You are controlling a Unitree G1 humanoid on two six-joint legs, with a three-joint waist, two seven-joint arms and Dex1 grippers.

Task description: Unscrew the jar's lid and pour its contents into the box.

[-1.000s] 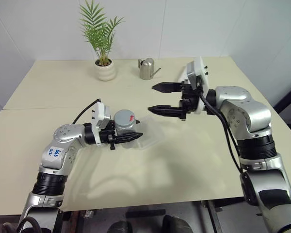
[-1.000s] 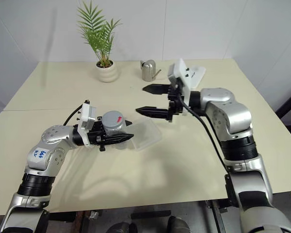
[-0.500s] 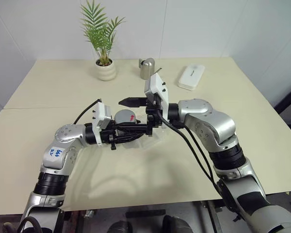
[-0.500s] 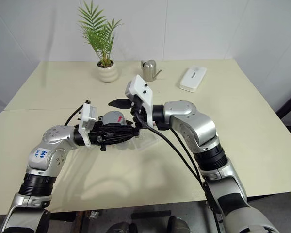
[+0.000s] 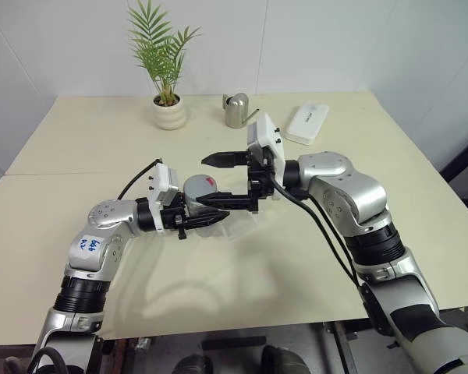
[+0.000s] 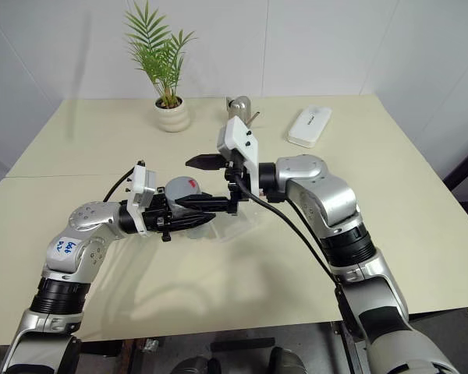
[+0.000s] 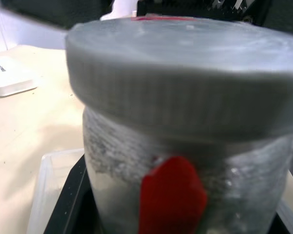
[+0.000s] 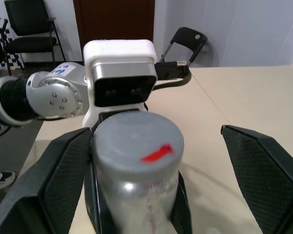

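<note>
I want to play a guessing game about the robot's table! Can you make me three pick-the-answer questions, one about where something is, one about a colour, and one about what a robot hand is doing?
1. Where is the plant?
A. at the table's far edge
B. inside the box
C. on the floor

2. What colour is the mark on the lid?
A. blue
B. red
C. green

3. How are the right gripper's jaws?
A. shut on the white case
B. open around the lid
C. shut on the watering can

Answers:
1. A, its pot stands by the wall, beside the silver watering can.
2. B, the right wrist view shows a red streak on the grey cap.
3. B, one finger lies on each side of the lid, while the left gripper holds the jar.
</note>
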